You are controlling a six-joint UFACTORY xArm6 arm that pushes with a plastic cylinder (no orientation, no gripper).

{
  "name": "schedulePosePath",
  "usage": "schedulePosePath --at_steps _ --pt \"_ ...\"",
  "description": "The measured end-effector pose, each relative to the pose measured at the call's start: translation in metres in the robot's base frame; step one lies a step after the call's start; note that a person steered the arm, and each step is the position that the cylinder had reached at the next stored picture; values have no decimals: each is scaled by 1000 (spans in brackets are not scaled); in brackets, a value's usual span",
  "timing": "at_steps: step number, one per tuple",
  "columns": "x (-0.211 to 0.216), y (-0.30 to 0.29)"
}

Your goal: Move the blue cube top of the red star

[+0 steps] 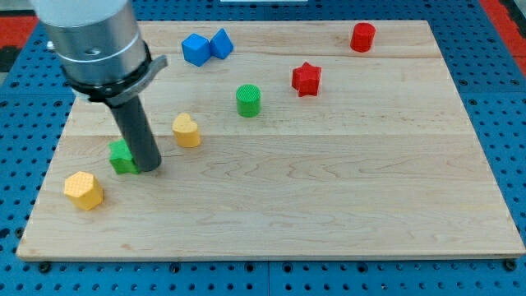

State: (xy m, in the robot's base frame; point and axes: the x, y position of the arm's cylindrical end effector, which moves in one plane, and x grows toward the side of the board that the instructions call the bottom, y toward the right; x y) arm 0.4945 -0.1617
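Your pale wooden board (329,205) carries eight blocks, and the arm's grey housing (90,41) stands over its left side. The rod has no jaws to open or close; my tip (149,168) rests on the wood, touching the right side of the green block (123,156) (shape half hidden by the rod), with the yellow hexagonal block (84,190) below-left and the yellow heart-shaped block (186,130) just up-right. The blue cube (195,48) sits near the view's top edge, touching a second blue block (221,43) on its right; it is well apart from the red star (306,79). A cube has no long axis; its faces look turned slightly off the board's edges. You would do well to bring the tip to the cube's left face and push rightward along the top, though the neighbouring blue block will likely ride ahead. The green cylinder (248,100) and red cylinder (362,37) stand clear.
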Motion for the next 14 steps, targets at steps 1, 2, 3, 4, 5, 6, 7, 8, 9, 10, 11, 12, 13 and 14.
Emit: schedulePosePath --at_steps 1,2,3,4,5,6,7,8,9,10,11,12,13,14 --pt "-1 17" --pt "15 90" --pt "-21 195" --pt "-71 226" --pt "-122 298" --pt "-161 297" --pt "-183 295" --pt "-214 292" --pt "-234 252" --pt "-236 267" --pt "-238 296" --pt "-236 276" --pt "-205 204" --pt "-177 133"
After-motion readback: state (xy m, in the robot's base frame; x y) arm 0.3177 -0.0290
